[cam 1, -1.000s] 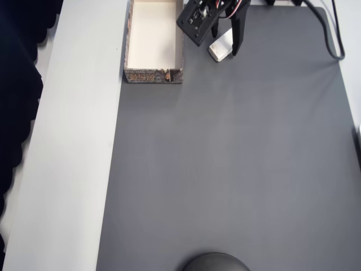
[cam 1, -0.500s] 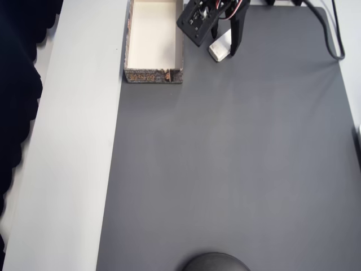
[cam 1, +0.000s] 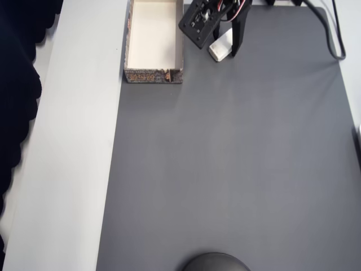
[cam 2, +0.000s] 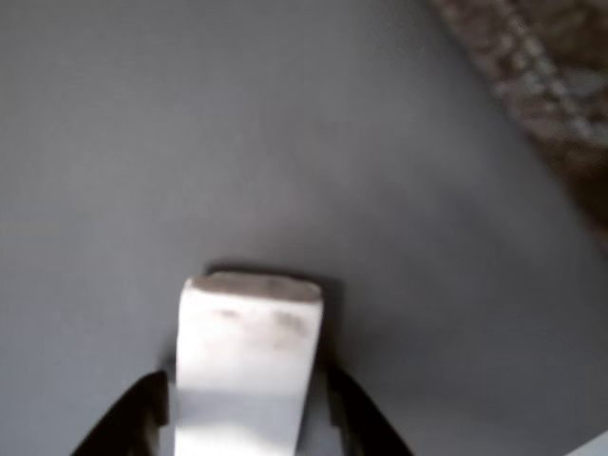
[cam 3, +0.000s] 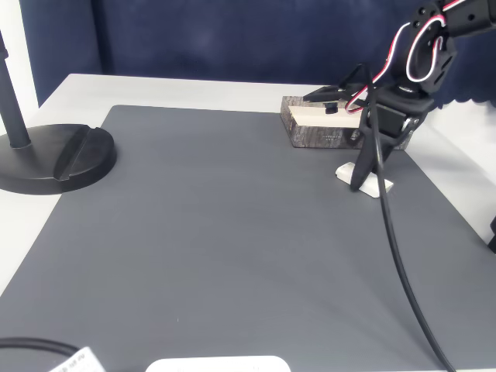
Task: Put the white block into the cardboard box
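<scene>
white block (cam 1: 221, 46) right of cardboard box (cam 1: 154, 75)

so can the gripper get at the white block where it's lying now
Probably yes: the gripper already straddles the white block on the grey mat, one finger on each side, nothing between them.

Wrist view soft and blurred throughout. Near end of the white block (cam 2: 249, 366) cut off by the bottom edge, between the two dark fingertips (cam 2: 133, 418) of the claw, themselves cropped to stubs. Up and right of the claw, a blurred brownish patterned patch (cam 2: 541, 85) running off the frame, too smeared to read. Overhead, far end of the cardboard box (cam 1: 153, 76) clipped by the top edge, left of the claw (cam 1: 224, 48); block there partly covered by the claw
</scene>
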### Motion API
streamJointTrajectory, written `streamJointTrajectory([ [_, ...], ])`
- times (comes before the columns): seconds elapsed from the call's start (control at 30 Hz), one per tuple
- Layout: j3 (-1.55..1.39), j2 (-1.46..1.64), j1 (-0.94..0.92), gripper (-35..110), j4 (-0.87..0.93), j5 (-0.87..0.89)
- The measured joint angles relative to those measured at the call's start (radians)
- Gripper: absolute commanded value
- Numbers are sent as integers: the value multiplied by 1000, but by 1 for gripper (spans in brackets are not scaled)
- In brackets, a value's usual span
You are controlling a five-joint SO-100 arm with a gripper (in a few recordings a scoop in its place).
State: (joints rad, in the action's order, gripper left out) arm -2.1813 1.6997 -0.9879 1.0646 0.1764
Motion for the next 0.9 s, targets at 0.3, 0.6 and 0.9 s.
streamJointTrajectory([
  [0.3,-8,2,18,17,0,-28],
  [0.6,-9,8,18,11,0,-38],
  [0.9,-18,25,34,-2,0,-43],
])
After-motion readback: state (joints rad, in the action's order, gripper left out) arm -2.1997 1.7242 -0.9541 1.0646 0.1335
